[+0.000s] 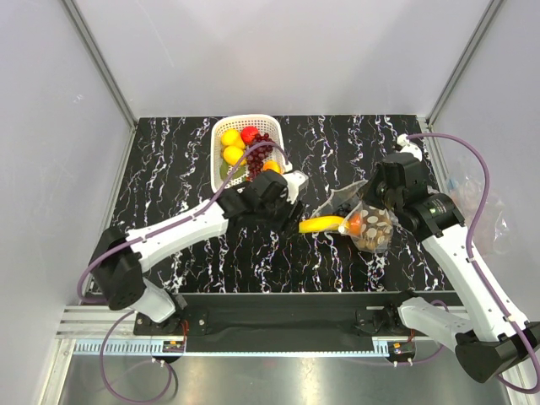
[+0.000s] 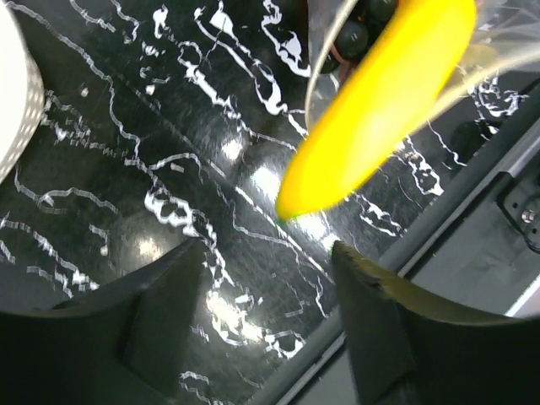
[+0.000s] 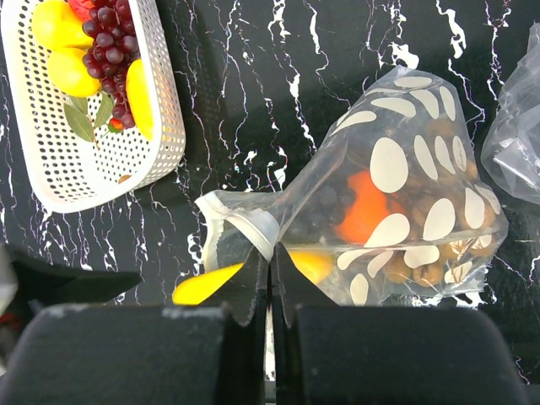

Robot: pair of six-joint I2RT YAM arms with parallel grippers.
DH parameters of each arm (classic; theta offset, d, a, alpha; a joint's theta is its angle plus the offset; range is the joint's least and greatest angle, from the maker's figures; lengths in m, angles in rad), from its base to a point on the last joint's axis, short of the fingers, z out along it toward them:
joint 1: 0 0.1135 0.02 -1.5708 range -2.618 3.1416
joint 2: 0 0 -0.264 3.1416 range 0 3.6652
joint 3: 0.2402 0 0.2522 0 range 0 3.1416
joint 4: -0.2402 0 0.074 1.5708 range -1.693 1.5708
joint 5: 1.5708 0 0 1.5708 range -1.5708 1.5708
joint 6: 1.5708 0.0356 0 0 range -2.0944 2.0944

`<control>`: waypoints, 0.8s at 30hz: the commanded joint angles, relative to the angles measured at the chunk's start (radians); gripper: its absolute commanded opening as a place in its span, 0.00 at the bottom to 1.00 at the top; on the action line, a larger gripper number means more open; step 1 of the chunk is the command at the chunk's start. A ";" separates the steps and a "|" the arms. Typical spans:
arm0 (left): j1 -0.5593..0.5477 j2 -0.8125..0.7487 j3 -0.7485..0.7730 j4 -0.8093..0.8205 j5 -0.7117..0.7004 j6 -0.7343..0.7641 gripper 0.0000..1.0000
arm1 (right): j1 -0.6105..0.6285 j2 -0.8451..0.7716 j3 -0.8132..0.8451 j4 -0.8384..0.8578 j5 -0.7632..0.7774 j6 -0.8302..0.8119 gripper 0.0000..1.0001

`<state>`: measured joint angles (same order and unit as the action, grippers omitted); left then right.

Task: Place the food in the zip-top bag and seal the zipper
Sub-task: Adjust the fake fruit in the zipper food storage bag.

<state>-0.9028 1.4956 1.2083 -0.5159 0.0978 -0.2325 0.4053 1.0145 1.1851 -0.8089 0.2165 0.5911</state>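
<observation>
Right pincer [image 3: 270, 263] pinching bag [image 3: 405, 202] rim, left pincer [image 2: 268, 253] wide, banana [image 2: 380, 110] partly inside.

White arms [image 1: 181, 229], black joints [image 1: 118, 274], purple cables [image 1: 472, 221]

On my left wrist feed the banana [image 2: 380, 110] is blurred and runs off the top edge, and the basket [image 2: 13, 93] is only a sliver. On the right wrist feed, my right hand [image 3: 270, 283] covers the banana's middle, and the bag [image 3: 396, 211] blurs the fruit inside.

Black marbled table [image 1: 169, 160] bears a white basket [image 1: 216, 145] and zip-top bag [image 1: 377, 229].
</observation>
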 commanded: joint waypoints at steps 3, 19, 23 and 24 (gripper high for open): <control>-0.001 0.087 0.080 0.063 0.049 0.044 0.61 | -0.002 -0.025 0.019 0.050 -0.016 -0.002 0.00; -0.016 0.175 0.132 0.113 0.164 0.051 0.46 | 0.000 -0.037 0.024 0.040 -0.017 -0.002 0.00; -0.021 0.189 0.145 0.093 0.160 0.056 0.22 | 0.001 -0.040 0.027 0.036 -0.022 -0.002 0.00; -0.021 0.189 0.152 0.083 0.152 0.056 0.19 | 0.000 -0.040 0.027 0.036 -0.025 -0.002 0.00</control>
<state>-0.9207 1.6825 1.3090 -0.4469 0.2352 -0.1875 0.4053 0.9989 1.1851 -0.8101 0.2138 0.5911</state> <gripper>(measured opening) 0.270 0.012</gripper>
